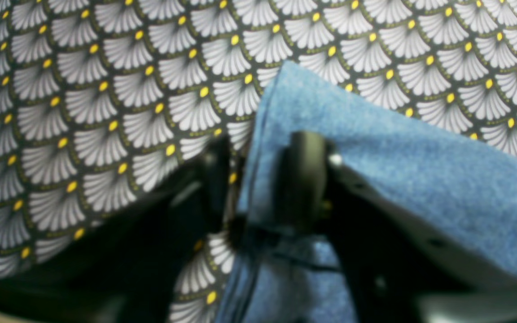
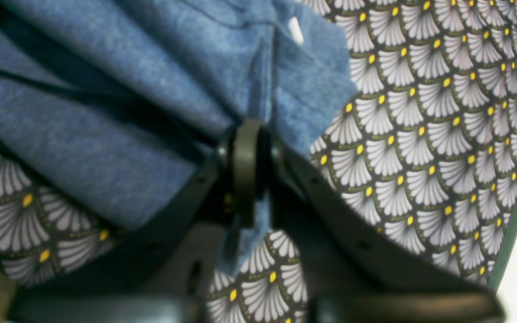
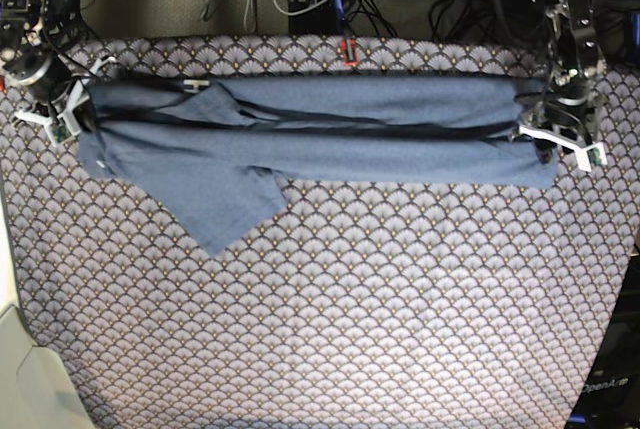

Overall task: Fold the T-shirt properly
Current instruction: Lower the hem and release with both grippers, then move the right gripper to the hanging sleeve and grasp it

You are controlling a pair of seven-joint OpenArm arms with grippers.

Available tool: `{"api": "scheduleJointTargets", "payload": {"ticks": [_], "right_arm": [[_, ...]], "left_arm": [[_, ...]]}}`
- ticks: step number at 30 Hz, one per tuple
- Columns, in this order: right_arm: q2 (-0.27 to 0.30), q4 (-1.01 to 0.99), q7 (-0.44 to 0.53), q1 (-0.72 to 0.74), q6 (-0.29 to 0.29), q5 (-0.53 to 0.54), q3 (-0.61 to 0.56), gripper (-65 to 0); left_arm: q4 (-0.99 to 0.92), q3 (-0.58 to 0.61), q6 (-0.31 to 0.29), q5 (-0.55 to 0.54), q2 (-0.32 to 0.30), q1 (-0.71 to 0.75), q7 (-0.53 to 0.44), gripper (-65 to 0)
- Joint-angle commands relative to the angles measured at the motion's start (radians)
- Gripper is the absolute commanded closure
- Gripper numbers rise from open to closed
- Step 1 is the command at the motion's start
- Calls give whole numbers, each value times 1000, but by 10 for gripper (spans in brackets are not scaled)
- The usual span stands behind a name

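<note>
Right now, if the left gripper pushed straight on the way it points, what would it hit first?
The left gripper is shut on the T-shirt, so that cloth already fills its jaws. Beyond it, the line seems to run down to the fan-patterned tablecloth, though depth is unclear.

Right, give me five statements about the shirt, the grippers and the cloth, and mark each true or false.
1. The T-shirt is stretched in a long band between the two grippers. True.
2. The left gripper is open and clear of the fabric. False: it is shut on the shirt's edge.
3. The right gripper pinches bunched blue fabric. True.
4. A sleeve hangs out toward the near side of the tablecloth. True.
5. The shirt is folded into a neat small square at the table's centre. False: it spans nearly the whole width near the far edge.
</note>
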Motion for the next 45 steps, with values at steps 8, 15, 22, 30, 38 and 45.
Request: {"api": "scheduleJointTargets", "payload": {"ticks": [8,15,22,30,38,45], "right_arm": [[22,11,-48,5,-12,9,7,-264],[22,11,-48,12,-12,9,7,-263],[26,56,-44,25,-12,9,76,-265],[57,116,-50,91,-12,27,82,-267],[25,162,-229,329,-12,87,-211,-267],[-41,-27,-329,575,-12,87,-341,-267]], "left_arm": [[14,-7,0,-6,-15,17,-17,-278],[13,-7,0,-6,-8,23,-17,-279],[13,0,0,-6,-8,28,-17,-279],[13,3,0,-8,-8,49,-17,-280],[13,4,-2,-9,-7,49,-17,-280],[11,4,-2,-6,12,49,-17,-280]]}}
